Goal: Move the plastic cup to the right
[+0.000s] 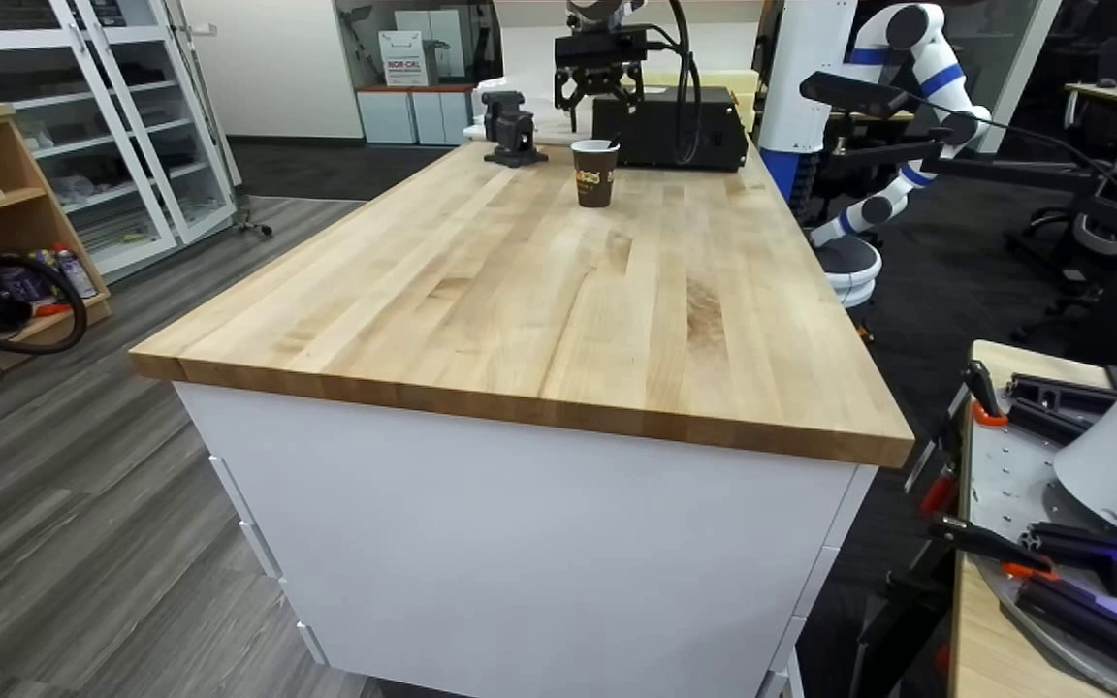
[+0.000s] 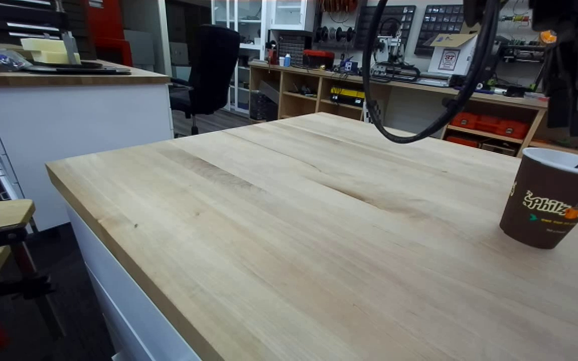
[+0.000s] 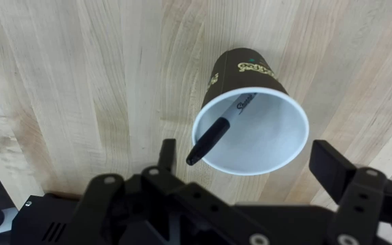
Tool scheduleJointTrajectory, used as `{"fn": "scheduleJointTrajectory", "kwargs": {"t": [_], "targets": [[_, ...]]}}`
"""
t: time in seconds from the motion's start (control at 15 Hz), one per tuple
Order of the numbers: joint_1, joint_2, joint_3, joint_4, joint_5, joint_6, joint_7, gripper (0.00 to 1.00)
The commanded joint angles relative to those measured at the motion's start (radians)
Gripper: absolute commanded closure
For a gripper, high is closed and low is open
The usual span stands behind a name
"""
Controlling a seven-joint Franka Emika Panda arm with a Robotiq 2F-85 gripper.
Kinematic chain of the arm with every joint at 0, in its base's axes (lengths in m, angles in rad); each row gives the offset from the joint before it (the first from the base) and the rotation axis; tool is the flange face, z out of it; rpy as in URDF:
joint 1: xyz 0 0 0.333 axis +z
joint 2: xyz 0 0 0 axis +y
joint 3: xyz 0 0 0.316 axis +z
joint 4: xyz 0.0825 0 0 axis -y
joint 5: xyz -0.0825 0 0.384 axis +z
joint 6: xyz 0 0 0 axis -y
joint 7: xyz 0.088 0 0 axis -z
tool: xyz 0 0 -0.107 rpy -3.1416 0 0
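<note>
Sharpie marker [image 3: 220, 128] in brown Philz cup [image 2: 550, 203]

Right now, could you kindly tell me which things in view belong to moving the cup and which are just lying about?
For the job:
brown cup, standing upright
gripper, open, not holding the cup

Just lying about:
marker, leaning in the cup, likely to ride along
large black box
small dark vise-like object

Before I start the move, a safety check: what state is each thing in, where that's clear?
Paper cup: upright on the table, uncovered
Marker: leaning inside the cup, black end past the rim
End effector: open, holding nothing
White box: top flap raised
Black cable: hanging slack
</note>
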Motion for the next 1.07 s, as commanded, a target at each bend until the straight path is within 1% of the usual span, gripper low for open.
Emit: {"fn": "scheduleJointTrajectory", "kwargs": {"t": [0.0,0.27,0.4,0.6,0.73,0.87,0.93,1.0], "targets": [[0.019,-0.063,0.022,-0.048,0.006,-0.033,-0.036,0.0],[0.062,-0.148,0.045,-0.112,-0.005,-0.063,-0.084,0.0],[0.095,-0.204,0.05,-0.157,-0.022,-0.071,-0.105,0.0],[0.156,-0.3,0.042,-0.25,-0.094,-0.048,-0.177,0.0],[0.196,-0.374,0.037,-0.336,-0.16,-0.025,-0.212,0.0],[0.224,-0.443,0.046,-0.412,-0.209,-0.006,-0.238,0.0],[0.234,-0.477,0.052,-0.449,-0.22,0.002,-0.24,0.0],[0.237,-0.512,0.064,-0.488,-0.205,0.014,-0.242,0.0]]}}
